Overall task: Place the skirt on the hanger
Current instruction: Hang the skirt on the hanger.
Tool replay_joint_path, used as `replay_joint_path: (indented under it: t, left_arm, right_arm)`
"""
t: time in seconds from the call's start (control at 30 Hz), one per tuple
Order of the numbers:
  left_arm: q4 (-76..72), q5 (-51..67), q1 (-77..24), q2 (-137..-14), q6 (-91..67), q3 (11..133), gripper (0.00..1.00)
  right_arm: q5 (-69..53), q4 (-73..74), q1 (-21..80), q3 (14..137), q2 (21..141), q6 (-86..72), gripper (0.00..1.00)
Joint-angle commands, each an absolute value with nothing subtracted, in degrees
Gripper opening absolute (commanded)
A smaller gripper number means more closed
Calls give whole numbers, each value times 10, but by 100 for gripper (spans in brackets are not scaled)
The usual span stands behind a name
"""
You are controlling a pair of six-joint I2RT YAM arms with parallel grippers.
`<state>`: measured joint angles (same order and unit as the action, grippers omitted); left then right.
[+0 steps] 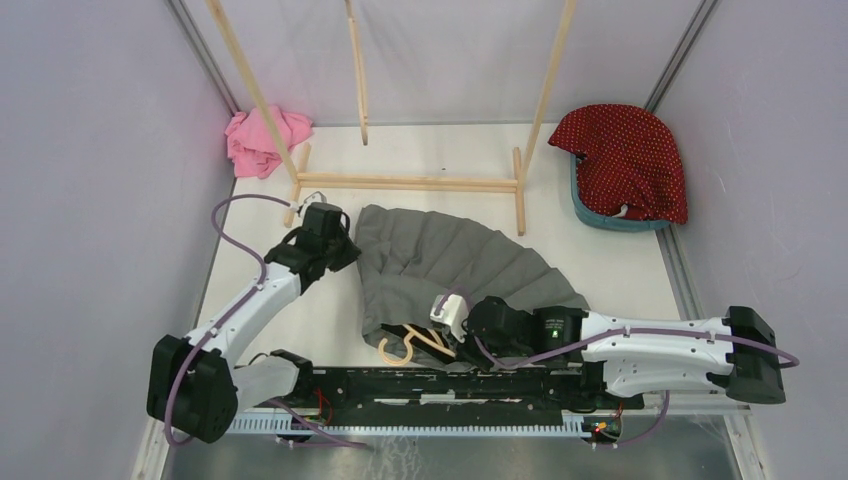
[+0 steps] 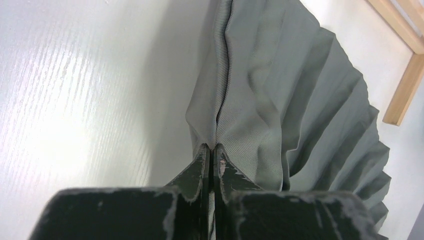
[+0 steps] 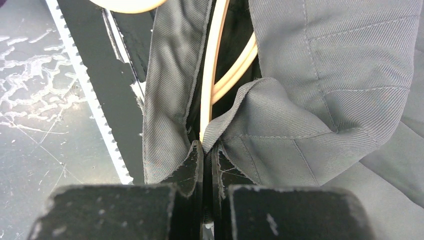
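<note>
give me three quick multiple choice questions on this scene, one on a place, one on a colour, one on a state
1. Where is the pale wooden hanger?
A. hung on the wooden rack
B. at the near edge of the white table, partly inside the grey pleated skirt
C. in the far left corner

2. What colour is the dotted fabric draped over the teal basket?
A. red
B. yellow
C. green

3. What is the left hand doing?
A. hovering open
B. shut on the hanger
C. shut on the skirt's edge

Answers:
1 B: its hook pokes out of the skirt near the arm bases, and the right wrist view shows its rod inside the waistband.
2 A: red with small pale dots.
3 C: the left wrist view shows closed fingers pinching grey fabric.
</note>
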<state>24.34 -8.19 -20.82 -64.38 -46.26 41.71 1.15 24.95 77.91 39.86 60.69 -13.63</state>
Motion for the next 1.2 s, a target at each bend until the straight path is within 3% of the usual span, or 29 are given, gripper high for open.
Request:
replay_joint_path:
  t: [0.0, 0.4, 0.63, 0.83, 1.17]
  left_arm:
    - [206, -103, -191, -663, -423, 453, 3]
    - [211, -97, -147, -713, -398, 513, 3]
    - [258, -86, -137, -731, -368, 595, 19]
    - [314, -82, -126, -715, -346, 668, 48]
    - [373, -47, -124, -620, -344, 703, 50]
  right_arm:
    - [-28, 244, 795, 430, 589, -129, 1]
    - [-52, 266, 809, 456, 564, -126, 1]
    - [-57, 282, 809, 492, 559, -130, 1]
    - [-62, 312, 809, 541, 545, -141, 1]
    - [-58, 354, 775, 625, 544, -153, 1]
